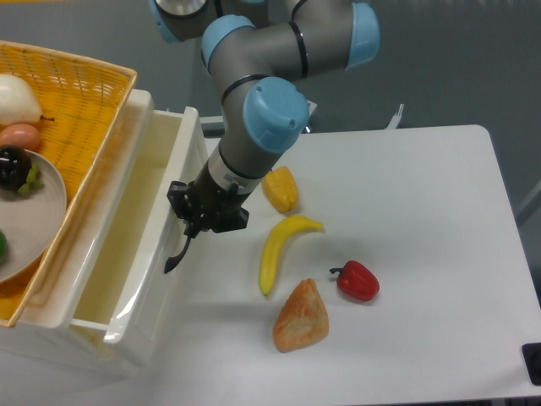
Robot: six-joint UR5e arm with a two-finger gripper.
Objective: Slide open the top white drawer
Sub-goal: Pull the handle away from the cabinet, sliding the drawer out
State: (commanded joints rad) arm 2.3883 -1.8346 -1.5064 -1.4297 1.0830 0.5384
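Observation:
The top white drawer (127,245) stands pulled out to the right, and its deep smooth white box shows from above. Its front panel (179,169) faces the table. The curved black handle (176,258) sticks out from that panel. My gripper (193,230) is at the upper end of the handle, and its black fingers look closed around it. The lower end of the handle is fixed to the panel below the fingers. The lower drawer is hidden under the open one.
A yellow wicker basket (84,93) with a grey plate (42,211) and fruit sits on the cabinet top at the left. On the white table (423,211) lie a yellow pepper (281,189), a banana (279,245), a red pepper (358,281) and a bread piece (302,316), all close to the right of the gripper.

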